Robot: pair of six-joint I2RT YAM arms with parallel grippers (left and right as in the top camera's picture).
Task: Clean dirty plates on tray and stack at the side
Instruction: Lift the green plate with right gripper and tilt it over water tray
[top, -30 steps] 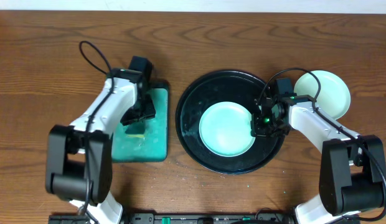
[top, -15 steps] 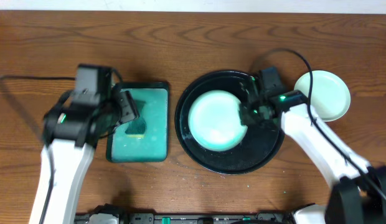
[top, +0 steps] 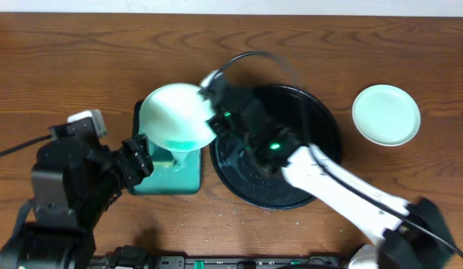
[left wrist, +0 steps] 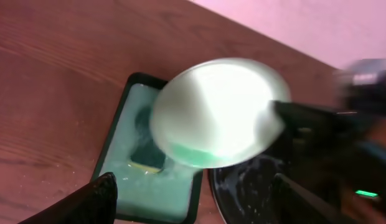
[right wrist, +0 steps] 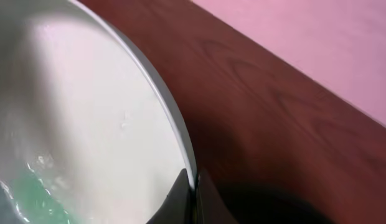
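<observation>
Over the sponge box [top: 184,179], left of the tray [top: 315,121], a tilted plate [top: 174,116], teal-smeared low edge, right gripper [top: 213,112] clamped on its rim, left gripper [top: 140,158] spread nearby, 2nd plate [top: 386,113] far right.

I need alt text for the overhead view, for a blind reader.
The right gripper holds a pale plate tilted above the teal container, its arm reaching across the black tray. A second plate lies on the wooden table at the far right.
</observation>
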